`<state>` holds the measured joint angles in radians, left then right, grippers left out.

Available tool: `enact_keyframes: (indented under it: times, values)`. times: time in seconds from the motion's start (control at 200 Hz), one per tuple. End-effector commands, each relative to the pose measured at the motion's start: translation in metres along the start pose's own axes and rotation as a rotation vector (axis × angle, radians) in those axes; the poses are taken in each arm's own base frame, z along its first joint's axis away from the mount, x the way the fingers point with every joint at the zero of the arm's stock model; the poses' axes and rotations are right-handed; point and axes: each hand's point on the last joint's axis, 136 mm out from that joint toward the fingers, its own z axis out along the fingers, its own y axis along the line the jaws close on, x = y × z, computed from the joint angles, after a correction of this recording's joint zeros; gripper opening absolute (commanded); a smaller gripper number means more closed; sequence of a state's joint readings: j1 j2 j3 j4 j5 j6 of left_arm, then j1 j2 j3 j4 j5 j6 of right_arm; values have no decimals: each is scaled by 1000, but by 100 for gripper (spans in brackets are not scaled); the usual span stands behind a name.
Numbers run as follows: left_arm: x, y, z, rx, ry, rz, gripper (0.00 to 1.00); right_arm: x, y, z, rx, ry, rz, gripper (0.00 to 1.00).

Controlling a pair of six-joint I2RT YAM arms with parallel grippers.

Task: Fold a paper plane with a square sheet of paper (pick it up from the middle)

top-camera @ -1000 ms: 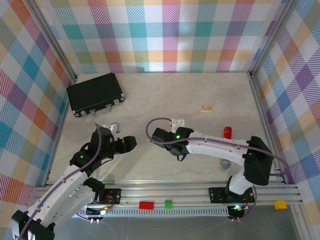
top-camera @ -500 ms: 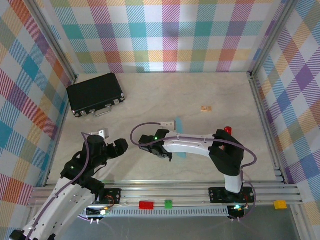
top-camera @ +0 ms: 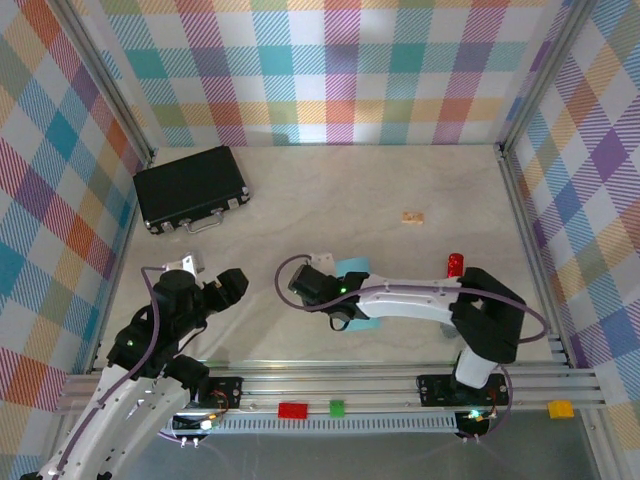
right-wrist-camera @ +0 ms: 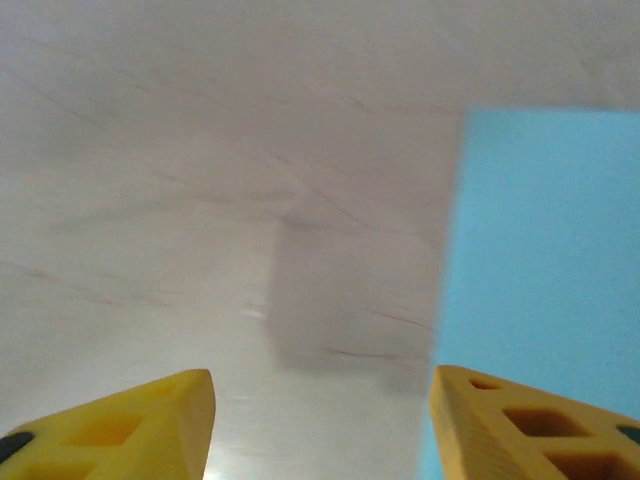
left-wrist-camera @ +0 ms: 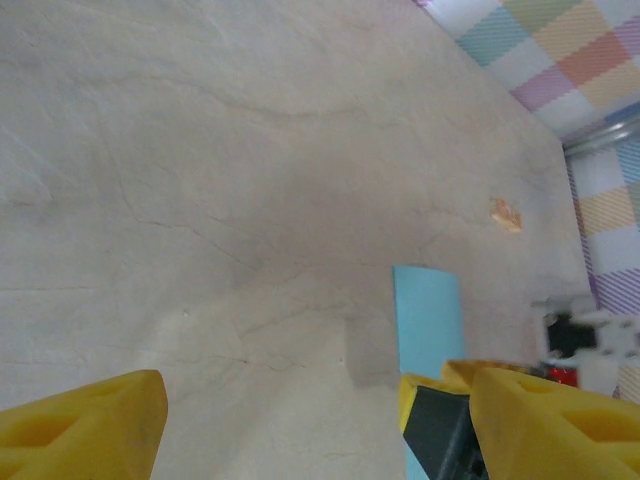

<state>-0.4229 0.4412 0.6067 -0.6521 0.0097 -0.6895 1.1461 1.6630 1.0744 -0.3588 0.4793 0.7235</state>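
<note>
Thin light turquoise-blue folded paper (top-camera: 354,267) lies flat on the pale marbled desk (top-camera: 420,180), near centre, partly under the right arm. Right arm's 2 yellow fingers (right-wrist-camera: 520,420) are apart at its left edge, grasping nothing. Left arm's 2 fingers (left-wrist-camera: 90,420) are apart and empty.

Bright, even overhead light; faint soft shadows; blurry wrist views.

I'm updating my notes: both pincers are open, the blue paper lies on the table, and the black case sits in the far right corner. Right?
Not quite. The top external view shows the black case in the far left corner. The rest stands: left pincer and right pincer open, blue paper on the table.
</note>
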Motion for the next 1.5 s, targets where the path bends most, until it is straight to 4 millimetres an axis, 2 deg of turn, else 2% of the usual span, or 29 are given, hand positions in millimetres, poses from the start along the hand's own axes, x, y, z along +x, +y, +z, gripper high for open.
enact_keyframes:
  times: [0.0, 0.06, 0.12, 0.185, 0.255, 0.36, 0.405, 0.51, 0.565, 0.665, 0.755, 0.875, 0.95, 1.16, 1.495]
  values:
    - [10, -16, 1, 74, 80, -5, 79, -38, 45, -33, -293, -82, 67, 66]
    - [21, -24, 6, 119, 148, 25, 77, -40, 36, -37, -306, -87, 126, 66]
    - [30, -30, 12, 151, 213, 44, 74, -35, 12, -33, -281, -60, 234, 64]
    - [40, -33, 20, 178, 269, 51, 69, -23, -18, -22, -281, -3, 385, 57]
    - [51, -38, 33, 224, 324, 47, 65, -7, -40, -15, -306, 14, 485, 48]
    - [66, -47, 52, 311, 393, 20, 56, 14, -72, -18, -284, 14, 588, 37]
    - [69, -54, 59, 364, 400, 8, 54, 21, -83, -22, -273, 6, 617, 32]
    - [83, -53, 73, 389, 440, -12, 53, 40, -107, -22, -295, -9, 700, 23]
    - [89, -52, 80, 385, 454, -11, 53, 44, -113, -22, -335, -21, 728, 20]
    - [93, -54, 92, 381, 456, -13, 53, 46, -121, -27, -366, -21, 727, 16]
    - [98, -64, 105, 399, 480, -17, 52, 45, -118, -29, -396, -12, 715, 14]
    - [106, -75, 121, 408, 529, -31, 50, 48, -123, -23, -382, 4, 731, 13]
    - [113, -81, 127, 422, 557, -40, 48, 50, -120, -17, -408, 25, 745, 11]
    - [125, -79, 140, 392, 581, -31, 48, 45, -100, -3, -466, 112, 701, 11]
    - [140, -75, 150, 353, 618, -24, 49, 55, -99, 21, -433, 173, 764, 9]
